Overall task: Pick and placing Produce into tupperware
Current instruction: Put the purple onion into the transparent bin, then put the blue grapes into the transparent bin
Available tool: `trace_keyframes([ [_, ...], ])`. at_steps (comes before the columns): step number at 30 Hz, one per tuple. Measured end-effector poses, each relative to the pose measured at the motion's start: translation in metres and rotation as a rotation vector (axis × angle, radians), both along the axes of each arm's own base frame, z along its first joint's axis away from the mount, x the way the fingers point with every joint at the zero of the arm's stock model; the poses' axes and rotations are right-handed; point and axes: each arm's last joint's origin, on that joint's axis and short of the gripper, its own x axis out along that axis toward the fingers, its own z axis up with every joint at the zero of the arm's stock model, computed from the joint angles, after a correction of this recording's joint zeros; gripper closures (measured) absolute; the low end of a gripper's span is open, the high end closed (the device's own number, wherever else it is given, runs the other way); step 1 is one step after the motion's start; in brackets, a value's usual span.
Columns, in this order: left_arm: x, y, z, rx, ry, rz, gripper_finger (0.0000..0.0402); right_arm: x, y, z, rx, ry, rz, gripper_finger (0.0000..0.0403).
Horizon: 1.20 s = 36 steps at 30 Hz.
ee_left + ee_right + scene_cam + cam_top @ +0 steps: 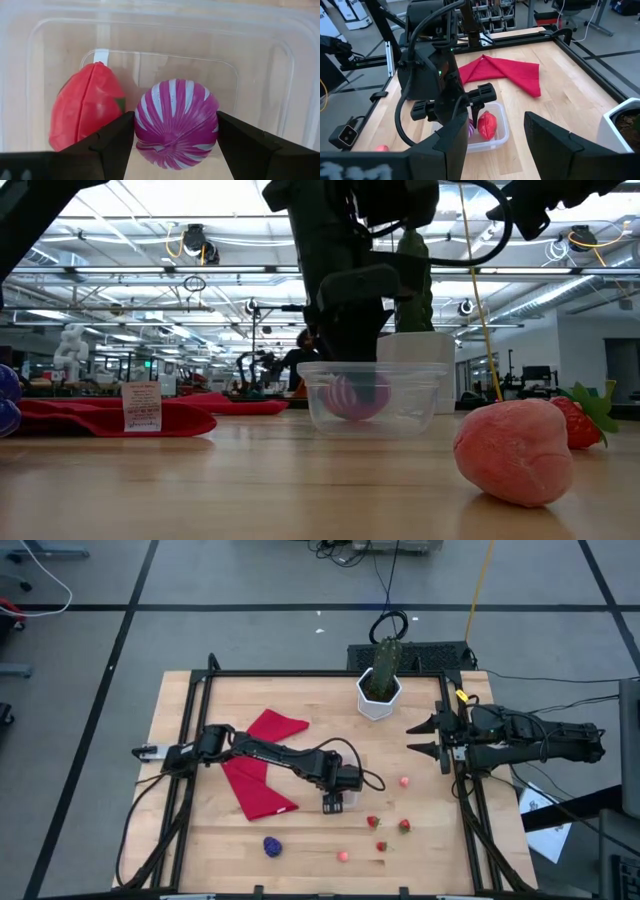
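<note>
The tupperware (375,395) is a clear box on the table's middle, seen from inside in the left wrist view (280,60). In it lie a red piece of produce (85,107) and a purple, white-striped one (175,125). My left gripper (335,803) reaches down into the box, shut on the striped piece. More produce lies loose on the wood: two pink pieces (404,781), red ones (373,822) (404,826), and a purple cluster (272,846). My right gripper (420,737) waits open at the right edge, high above the table. My left gripper pinches the purple striped piece by its two opposite round sides (142,125) between both fingers (117,142). The fingers come from above, pointing steeply down into the tupperware. The piece sits low inside the box beside the red one; whether it rests on the floor I cannot tell.
A red cloth (262,775) lies left of the tupperware under the left arm. A white hexagonal pot with a green cactus-like plant (380,690) stands at the far middle. A black frame (300,673) rims the table. Bare wood lies right of the box.
</note>
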Motion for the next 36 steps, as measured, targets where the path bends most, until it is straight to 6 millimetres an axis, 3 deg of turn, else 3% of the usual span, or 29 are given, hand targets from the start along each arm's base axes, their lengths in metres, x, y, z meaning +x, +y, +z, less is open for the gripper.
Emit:
trace_keyframes([
  [18, 0.0021, 0.0089, 0.0002, -0.015, -0.008, 0.020, 0.0128, 0.0000, 0.0000, 0.0000, 0.019, -0.001, -0.007, 0.0218],
  [30, 0.0021, 0.0078, 0.0003, -0.018, -0.010, 0.027, 0.0036, 0.0000, 0.0000, -0.0001, 0.019, 0.000, -0.007, 0.0218],
  [36, 0.0002, 0.0036, 0.0057, -0.017, -0.012, 0.014, 0.0015, 0.0000, 0.0000, 0.0000, 0.019, -0.001, -0.007, 0.0218],
])
